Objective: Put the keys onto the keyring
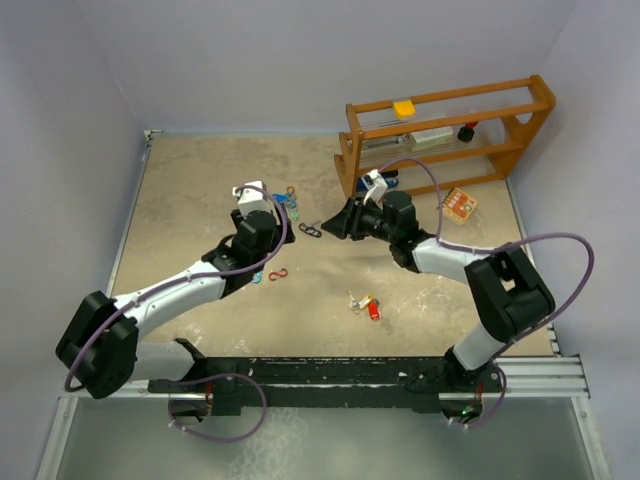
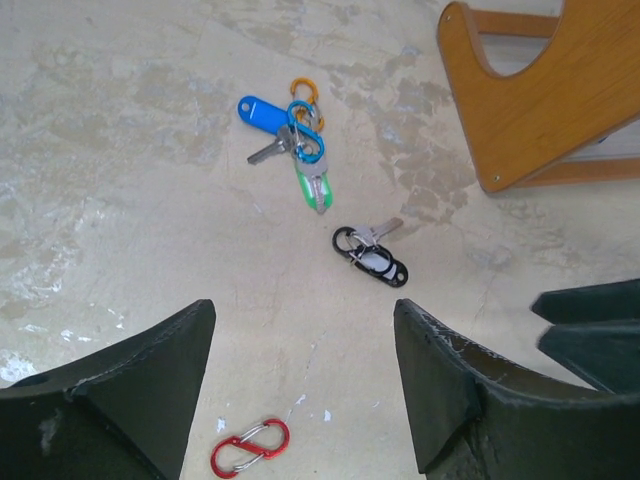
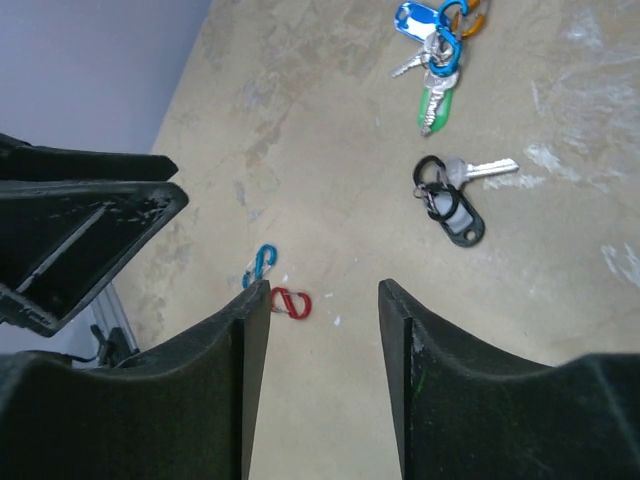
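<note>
Tabletop (image 1: 200,200) with wooden rack (image 1: 470,98) at rear. Left gripper (image 2: 300,320) and right gripper (image 3: 323,290), all 4 fingers apart and empty, flanking black-tagged key (image 2: 372,255); blue- and green-tagged keys (image 2: 300,150) near it; red S-clip (image 2: 250,447) beside left gripper.

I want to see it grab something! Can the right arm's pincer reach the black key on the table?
Probably yes. The right pincer is open and empty, and the black key lies flat on the table just ahead of it, with nothing in between.
</note>
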{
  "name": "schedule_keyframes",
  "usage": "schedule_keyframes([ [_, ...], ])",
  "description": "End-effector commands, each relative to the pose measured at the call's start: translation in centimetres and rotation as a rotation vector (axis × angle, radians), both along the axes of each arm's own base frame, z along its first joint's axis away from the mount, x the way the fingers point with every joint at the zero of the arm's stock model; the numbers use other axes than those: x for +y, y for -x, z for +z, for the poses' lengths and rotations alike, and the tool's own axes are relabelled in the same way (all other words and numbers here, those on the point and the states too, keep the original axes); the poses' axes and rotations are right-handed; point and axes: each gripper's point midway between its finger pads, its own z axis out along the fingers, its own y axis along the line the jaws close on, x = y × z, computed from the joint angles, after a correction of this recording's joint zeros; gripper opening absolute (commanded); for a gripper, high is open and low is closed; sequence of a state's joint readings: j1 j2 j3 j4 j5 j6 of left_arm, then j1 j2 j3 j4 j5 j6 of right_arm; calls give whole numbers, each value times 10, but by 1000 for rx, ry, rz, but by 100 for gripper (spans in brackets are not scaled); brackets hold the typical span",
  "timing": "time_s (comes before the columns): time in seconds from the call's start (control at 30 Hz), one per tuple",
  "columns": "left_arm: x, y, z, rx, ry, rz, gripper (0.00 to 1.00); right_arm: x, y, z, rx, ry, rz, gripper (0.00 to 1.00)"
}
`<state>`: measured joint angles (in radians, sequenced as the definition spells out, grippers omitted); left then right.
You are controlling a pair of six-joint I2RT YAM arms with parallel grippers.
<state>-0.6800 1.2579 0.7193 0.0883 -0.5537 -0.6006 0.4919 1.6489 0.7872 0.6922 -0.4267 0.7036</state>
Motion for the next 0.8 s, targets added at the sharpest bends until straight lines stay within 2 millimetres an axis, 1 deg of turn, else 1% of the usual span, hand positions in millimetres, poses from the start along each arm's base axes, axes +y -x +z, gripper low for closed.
schedule_keyframes([
  [0.0,-5,-6,-8,13,43,5,71,-22,8,7,-81,142,-26,52],
  [0.13,-4,-7,-19,43,33,4,73,-47,19,-7,-10,307,-53,54],
  [0.2,-3,-7,-24,60,19,6,74,-60,29,-19,50,399,-51,54],
  [0.33,-4,-7,-36,93,-6,0,74,-78,57,-47,164,516,-7,54],
  [0.43,-8,-9,-41,108,-6,-12,74,-82,79,-66,225,552,35,54],
  [0.53,-12,-9,-44,120,-6,-28,74,-83,99,-80,262,592,56,54],
  [0.63,-14,-10,-45,127,-9,-37,74,-83,114,-88,286,629,61,54],
  [0.7,-17,-10,-49,147,-21,-57,74,-84,122,-92,312,639,63,54],
  [0.77,-19,-9,-56,177,-41,-68,73,-85,126,-93,319,635,45,54],
])
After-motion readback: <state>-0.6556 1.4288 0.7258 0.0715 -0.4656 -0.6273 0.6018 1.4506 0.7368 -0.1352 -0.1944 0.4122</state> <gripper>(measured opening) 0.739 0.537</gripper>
